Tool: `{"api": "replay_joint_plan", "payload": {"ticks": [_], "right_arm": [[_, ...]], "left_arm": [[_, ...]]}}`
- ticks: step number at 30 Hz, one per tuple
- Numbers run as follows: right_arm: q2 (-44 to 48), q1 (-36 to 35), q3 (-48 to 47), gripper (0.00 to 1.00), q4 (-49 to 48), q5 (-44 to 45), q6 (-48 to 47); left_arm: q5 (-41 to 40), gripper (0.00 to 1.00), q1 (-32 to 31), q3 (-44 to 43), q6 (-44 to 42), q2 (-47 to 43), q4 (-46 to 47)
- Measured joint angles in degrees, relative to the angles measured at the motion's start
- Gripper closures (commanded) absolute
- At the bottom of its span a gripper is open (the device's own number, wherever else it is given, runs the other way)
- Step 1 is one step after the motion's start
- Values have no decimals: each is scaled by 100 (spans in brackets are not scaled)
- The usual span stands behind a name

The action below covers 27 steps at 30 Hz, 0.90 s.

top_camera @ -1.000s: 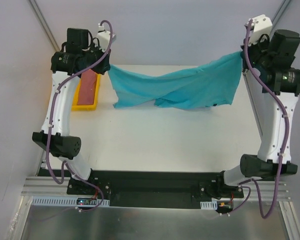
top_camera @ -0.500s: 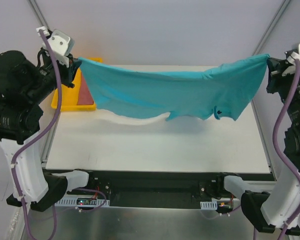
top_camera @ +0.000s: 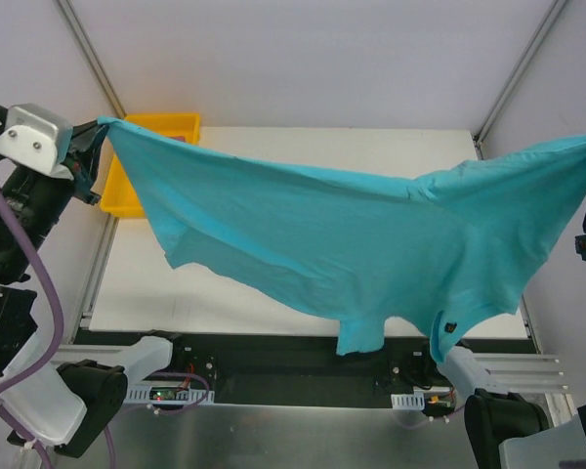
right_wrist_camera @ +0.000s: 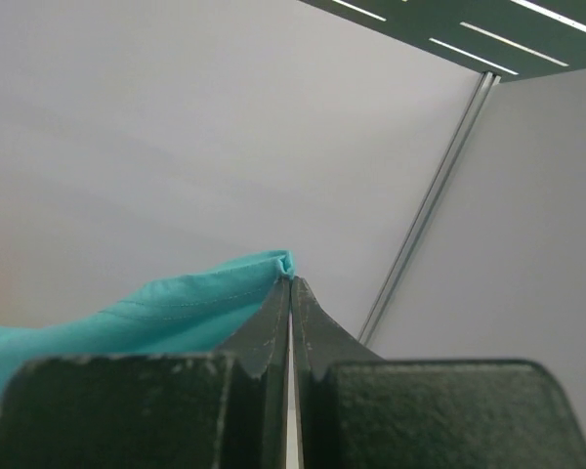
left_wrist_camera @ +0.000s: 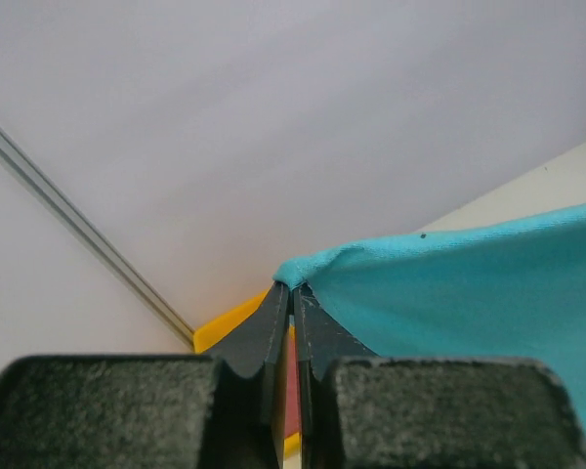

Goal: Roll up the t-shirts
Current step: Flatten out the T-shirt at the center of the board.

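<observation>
The teal-blue t-shirt (top_camera: 352, 244) hangs spread wide in the air above the table (top_camera: 322, 147), held by two corners. My left gripper (top_camera: 98, 128) is shut on its left corner, high at the far left; the wrist view shows the left gripper (left_wrist_camera: 293, 289) pinching the teal cloth (left_wrist_camera: 488, 283) at its tips. My right gripper (right_wrist_camera: 291, 280) is shut on the other corner of the teal shirt (right_wrist_camera: 176, 303), at the right edge of the top view. A sliver of the red-pink t-shirt (left_wrist_camera: 293, 386) shows between the left fingers, lying in the tray below.
A yellow tray (top_camera: 166, 122) sits at the table's far left corner, partly covered by the hanging shirt. Grey walls with metal posts (top_camera: 88, 59) close in the sides. The black base rail (top_camera: 273, 357) runs along the near edge.
Both arms have risen and swung outward, lifting the teal shirt off the table and stretching it wide. It now hangs much closer to the top camera.
</observation>
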State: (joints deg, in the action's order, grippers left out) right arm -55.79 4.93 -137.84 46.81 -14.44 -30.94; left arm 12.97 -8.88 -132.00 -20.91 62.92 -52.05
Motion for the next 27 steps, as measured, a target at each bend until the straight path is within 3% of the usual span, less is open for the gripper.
{"api": "replay_joint_plan", "payload": {"ticks": [6, 12, 16, 21, 27], "right_arm": [[-9, 63, 546, 99, -389, -131, 81], [-348, 79, 2221, 99, -835, -146, -94], [-1185, 81, 2811, 99, -914, -138, -269], [-2170, 79, 2872, 99, -857, 11, -315], [-2166, 76, 2168, 99, -870, 48, -365]], "left_arm": [[59, 100, 0, 109, -118, -31, 291], [660, 100, 0, 2166, -354, 68, 546], [892, 100, 0, 2966, -468, 1043, 433], [1082, 100, 33, 2868, -437, 2146, 260], [1469, 100, 35, 1707, -330, 2026, 341]]}}
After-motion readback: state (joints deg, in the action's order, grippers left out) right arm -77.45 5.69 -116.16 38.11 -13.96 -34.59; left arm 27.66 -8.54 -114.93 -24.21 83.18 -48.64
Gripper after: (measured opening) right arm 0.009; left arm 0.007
